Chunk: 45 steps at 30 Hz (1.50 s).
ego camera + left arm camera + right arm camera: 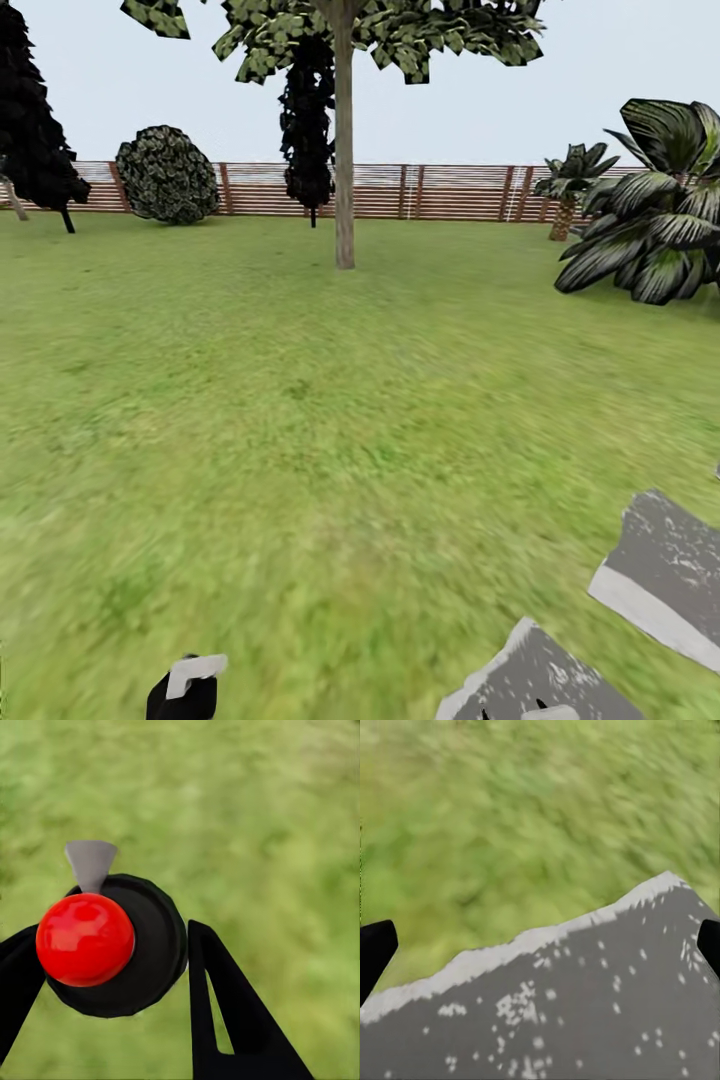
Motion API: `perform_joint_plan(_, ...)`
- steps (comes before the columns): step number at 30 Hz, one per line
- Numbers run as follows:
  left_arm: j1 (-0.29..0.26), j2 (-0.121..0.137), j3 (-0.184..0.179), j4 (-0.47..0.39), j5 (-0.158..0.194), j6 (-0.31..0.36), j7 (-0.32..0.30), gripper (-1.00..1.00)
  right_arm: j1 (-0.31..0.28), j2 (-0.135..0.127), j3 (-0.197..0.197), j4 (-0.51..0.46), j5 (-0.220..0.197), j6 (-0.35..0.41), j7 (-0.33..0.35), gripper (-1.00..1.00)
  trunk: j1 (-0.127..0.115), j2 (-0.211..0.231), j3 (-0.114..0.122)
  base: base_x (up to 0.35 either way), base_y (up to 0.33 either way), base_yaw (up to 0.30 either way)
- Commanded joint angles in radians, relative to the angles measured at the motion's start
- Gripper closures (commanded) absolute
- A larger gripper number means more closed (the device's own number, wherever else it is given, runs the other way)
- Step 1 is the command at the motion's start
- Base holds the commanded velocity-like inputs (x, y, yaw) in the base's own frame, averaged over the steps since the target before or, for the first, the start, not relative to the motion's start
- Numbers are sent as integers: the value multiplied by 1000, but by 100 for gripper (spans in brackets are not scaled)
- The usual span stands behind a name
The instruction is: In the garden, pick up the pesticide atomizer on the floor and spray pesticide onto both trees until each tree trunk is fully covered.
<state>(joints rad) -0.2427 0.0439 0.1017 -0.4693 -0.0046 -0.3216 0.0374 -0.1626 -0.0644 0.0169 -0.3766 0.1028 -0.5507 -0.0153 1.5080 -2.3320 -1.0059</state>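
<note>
In the left wrist view my left gripper [112, 954] is shut on the pesticide atomizer [142, 945], a dark round bottle with a shiny red ball top and a small grey nozzle. The bottle also shows at the head view's bottom edge [186, 688], over the lawn. One tree stands straight ahead in the middle distance, its pale tree trunk [344, 170] bare up to the leaf canopy. My right gripper [540, 943] is open with nothing between its fingers, hanging over the edge where the grey floor [585, 1020] meets the grass.
Grey paving slabs [665, 575] lie at the lower right. Green lawn stretches to a brown slat fence [450, 192]. Black cone trees [35, 120] and a round bush [167, 175] stand at the back left. Broad-leaved palm plants [655, 215] are at the right.
</note>
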Motion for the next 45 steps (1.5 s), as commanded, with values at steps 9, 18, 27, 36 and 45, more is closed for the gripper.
perform_joint_plan(9, -1, 0, 0, 0, 0, 0, -1, 100, 0, 0, 1, 1, 0, 0, 0, -100, 0, 0, 0, 338, 0, 58)
perform_joint_plan(18, 0, 0, 0, 0, 0, 0, -1, 100, 0, 0, 1, 1, 0, 0, 0, -100, 0, 0, 0, 338, 0, 1)
perform_joint_plan(27, 0, 0, 0, 0, 0, 0, -1, 100, 0, 0, 2, 1, 0, 0, 0, -100, 0, 0, 0, 338, 0, 0)
perform_joint_plan(36, 0, 0, 1, 0, 0, 0, -1, 100, 0, 0, 2, 1, 0, 0, 0, -100, 0, 0, 0, 338, 0, 20)
perform_joint_plan(45, 0, 1, 0, 0, 0, 0, -1, 100, 0, 0, 2, 1, 0, -1, 0, -100, 0, 0, 0, 338, 0, 64)
